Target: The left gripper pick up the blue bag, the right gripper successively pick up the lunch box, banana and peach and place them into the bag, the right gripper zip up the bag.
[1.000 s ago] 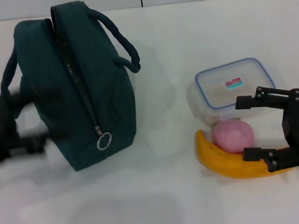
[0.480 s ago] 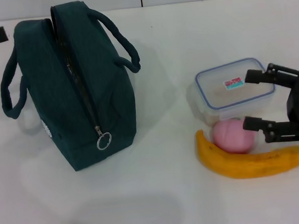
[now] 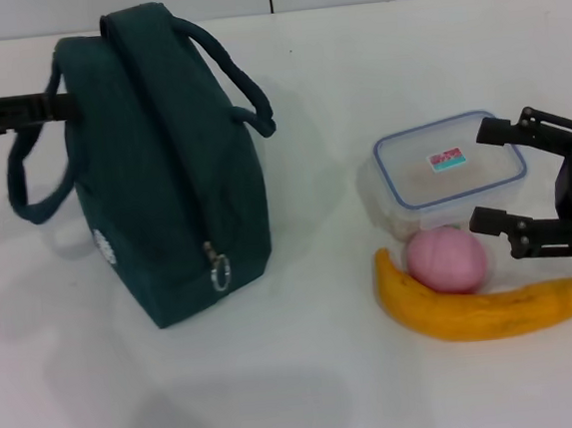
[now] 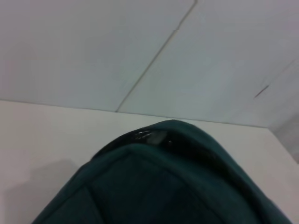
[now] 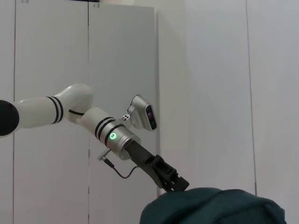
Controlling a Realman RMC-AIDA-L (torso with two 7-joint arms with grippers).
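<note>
Right gripper (image 3: 508, 179) jaws wide, raised near the lunch box (image 3: 446, 170) edge; peach (image 3: 447, 259) and banana (image 3: 479, 302) just beside on the desk (image 3: 332, 390). Closing won't touch the peach. Left gripper (image 3: 51, 104) at the blue bag (image 3: 165, 205) handle, jaw state unclear. Versus half a second ago, the bag has tilted and shifted; a weak hold could drop it.

open table (image 3: 321, 271) between blue bag (image 3: 163, 185) and lunch box (image 3: 448, 170).
</note>
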